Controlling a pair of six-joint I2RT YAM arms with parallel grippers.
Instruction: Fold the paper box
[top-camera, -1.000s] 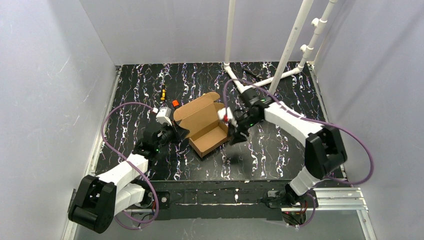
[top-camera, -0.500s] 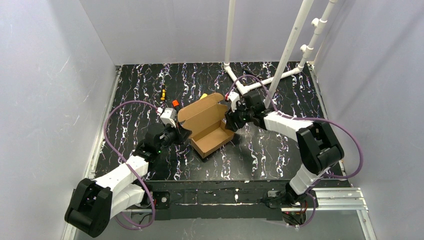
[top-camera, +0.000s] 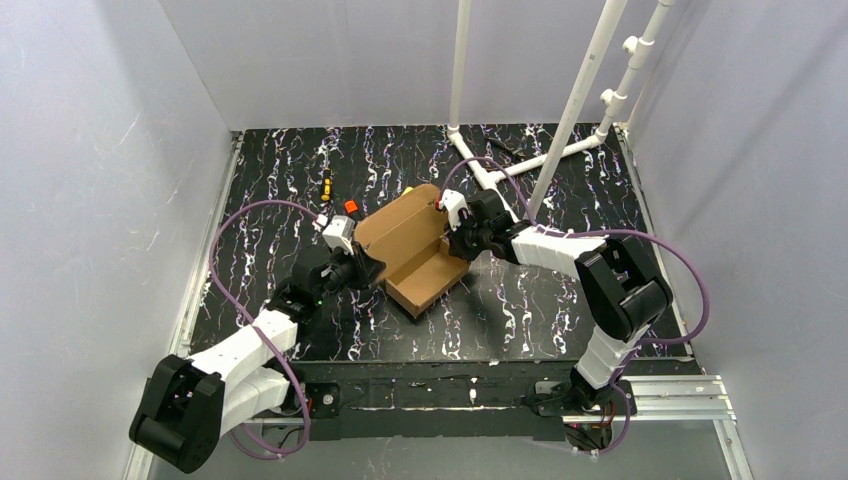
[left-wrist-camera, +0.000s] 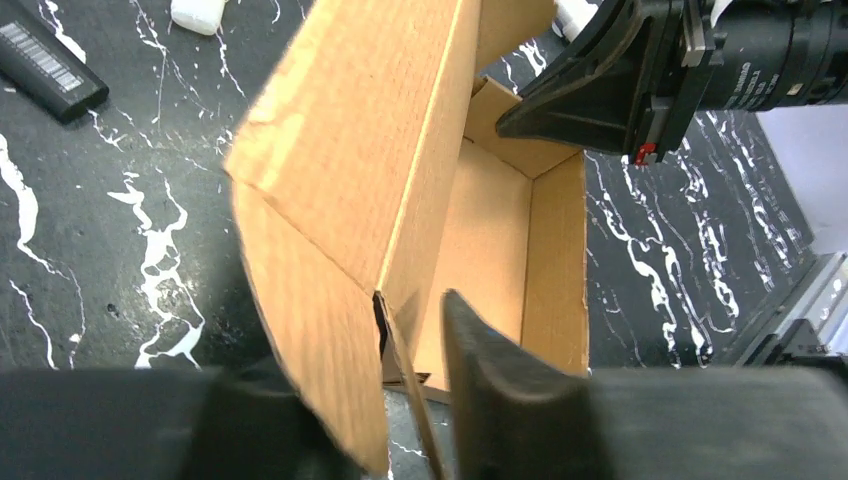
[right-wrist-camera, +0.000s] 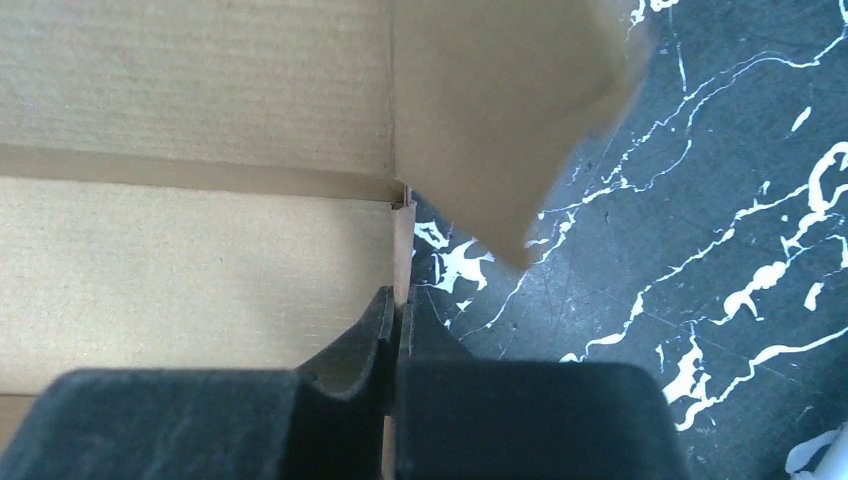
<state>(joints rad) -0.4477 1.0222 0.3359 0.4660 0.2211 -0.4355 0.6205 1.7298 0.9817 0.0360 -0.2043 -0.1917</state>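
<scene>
The left hand (top-camera: 362, 268) straddles the box's left-hand corner. In its wrist view one finger (left-wrist-camera: 500, 400) stands inside the tray and the other is blurred but in sight outside the raised lid; the hand is slightly open, not clenched. The yellow thing (top-camera: 407, 190) behind the lid is mostly covered.

The paper box (top-camera: 405, 235) sits mid-worktop (top-camera: 560, 300), its long axis running diagonally from near-left to far-right. The tray opens upward and the lid stands up along the far long side, a side flap hanging at its right end. The right hand (top-camera: 455, 238) is clenched on the thin wall at the tray's right end, fingers (right-wrist-camera: 350, 350) nearly together.

The tray shows only its bare cardboard floor.
</scene>
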